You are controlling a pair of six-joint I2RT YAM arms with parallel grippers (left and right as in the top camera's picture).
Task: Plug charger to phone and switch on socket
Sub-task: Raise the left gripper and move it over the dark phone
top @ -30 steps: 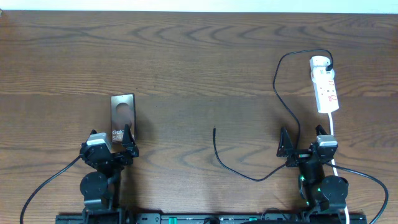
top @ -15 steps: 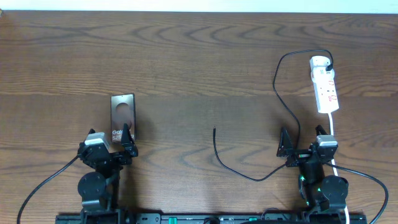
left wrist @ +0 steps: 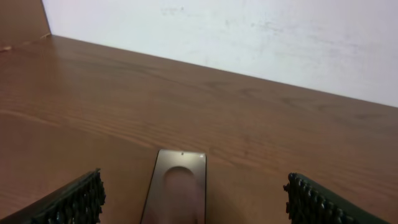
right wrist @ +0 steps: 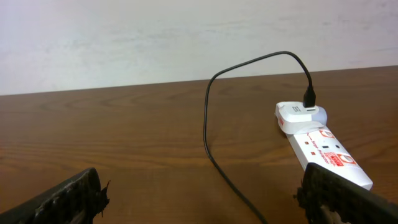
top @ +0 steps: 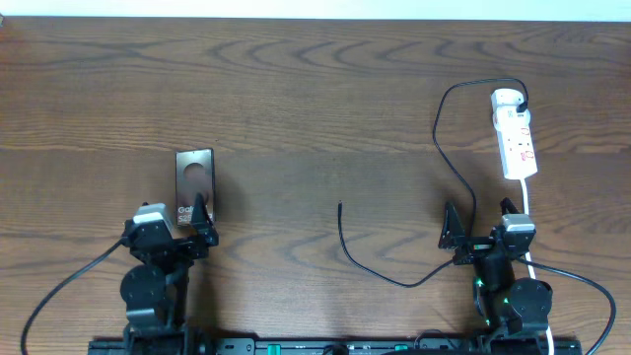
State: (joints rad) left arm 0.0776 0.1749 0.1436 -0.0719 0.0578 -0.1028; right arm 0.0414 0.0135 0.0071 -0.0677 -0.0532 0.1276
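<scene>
The phone [top: 194, 176] lies flat on the table at the left, a silver-grey slab with a darker round patch; in the left wrist view the phone [left wrist: 176, 190] lies between the fingers, ahead of them. My left gripper [top: 177, 225] is open and empty just behind its near end. The white socket strip [top: 516, 134] lies at the far right, also in the right wrist view [right wrist: 323, 144]. The black charger cable [top: 449, 158] is plugged into the strip's far end; its free tip [top: 340, 206] lies mid-table. My right gripper [top: 483, 229] is open and empty, astride the cable [right wrist: 214, 149].
The socket's white cord [top: 529, 212] runs back from the strip toward the right arm's base. Black arm cables [top: 69, 286] loop beside both bases at the table's front edge. A white wall [left wrist: 249, 31] lies beyond the table's far edge.
The left arm has risen slightly near the phone's near end. The right arm, cable and socket have not moved.
</scene>
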